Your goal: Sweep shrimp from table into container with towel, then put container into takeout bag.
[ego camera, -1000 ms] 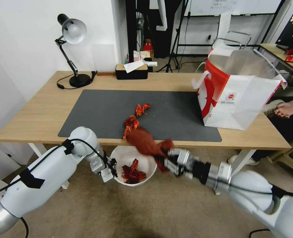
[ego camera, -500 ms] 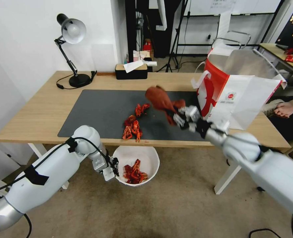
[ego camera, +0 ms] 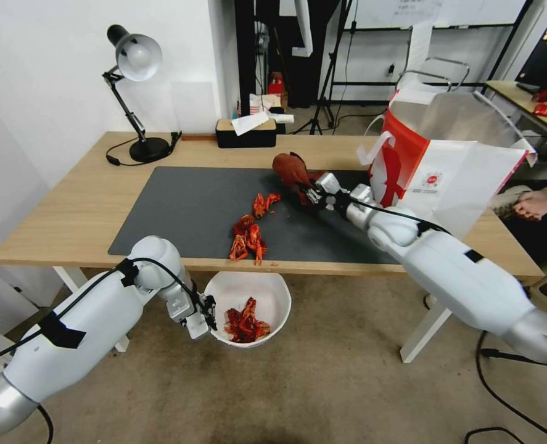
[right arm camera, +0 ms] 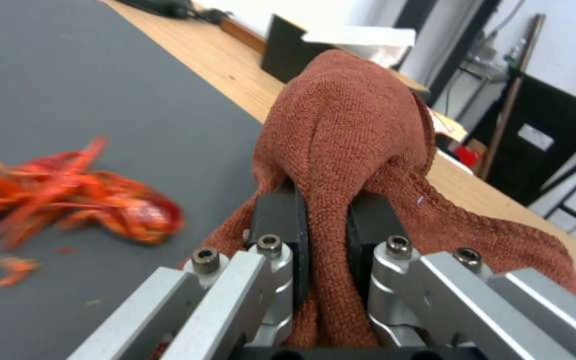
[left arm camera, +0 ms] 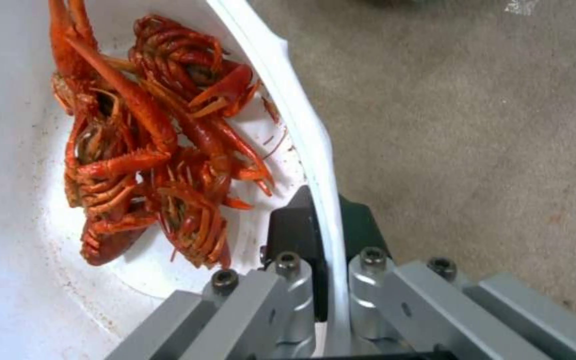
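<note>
Stretching across the room is the long worktop [ego camera: 69, 216] of pale smooth wood, with a flat dark grey mat [ego camera: 187, 209] on top. The big white paper takeout bag [ego camera: 446, 185] stands at the mat's right end, stiff and boxy with a red side. Below the front edge hangs the round white container [ego camera: 267, 290], smooth and deep, with some spiky red shrimp inside [left arm camera: 148, 155]. The left claw [ego camera: 206, 311] is pinched onto its thin rim, one finger inside and one outside. More shrimp [ego camera: 248, 231] lie on the mat in small bumpy clumps. The right claw [ego camera: 310, 194] hangs over the mat's back part, squeezed tight on the soft, knitted, rust-red towel [ego camera: 292, 169], which bunches up like a ball and hides its fingertips.
</note>
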Motion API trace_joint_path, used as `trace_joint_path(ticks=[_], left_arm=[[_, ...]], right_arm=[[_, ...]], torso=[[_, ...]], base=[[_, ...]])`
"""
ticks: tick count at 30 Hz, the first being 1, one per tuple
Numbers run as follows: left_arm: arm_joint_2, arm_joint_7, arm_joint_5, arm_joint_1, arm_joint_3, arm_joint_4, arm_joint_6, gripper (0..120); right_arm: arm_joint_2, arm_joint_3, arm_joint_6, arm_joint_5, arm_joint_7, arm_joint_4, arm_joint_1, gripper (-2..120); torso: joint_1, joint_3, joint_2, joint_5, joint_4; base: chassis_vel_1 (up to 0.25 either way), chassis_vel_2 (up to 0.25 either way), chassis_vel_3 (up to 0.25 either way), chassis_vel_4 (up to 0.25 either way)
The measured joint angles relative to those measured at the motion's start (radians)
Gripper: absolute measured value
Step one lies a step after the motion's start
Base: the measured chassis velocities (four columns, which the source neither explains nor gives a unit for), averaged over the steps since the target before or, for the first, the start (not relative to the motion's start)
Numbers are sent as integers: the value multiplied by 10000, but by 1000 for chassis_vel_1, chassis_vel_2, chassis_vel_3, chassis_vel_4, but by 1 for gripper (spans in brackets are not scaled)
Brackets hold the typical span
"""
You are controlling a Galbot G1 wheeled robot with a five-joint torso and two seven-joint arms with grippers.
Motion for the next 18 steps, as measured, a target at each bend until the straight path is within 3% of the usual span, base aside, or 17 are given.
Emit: trace_joint_path(ticks=[6,11,18], left_arm=[[78,-3,0,90,-109,-23,-31,0],[98,-4,0,137,-153,-42,-40,0],[112,-9,0,225,-261,-49,-54,0]], right_arm=[[411,-72,182,117,-901,-1404,380,8],[505,-107,331,138,-1316,-1776,460,8],[797,-170,660,184,-2937,-2546,638,8]], torso=[[1,0,-1,3,-3],[1,0,0,2,-3],[0,0,0,2,-1]], base=[[0,0,0,0],[0,0,0,0],[0,0,0,0]])
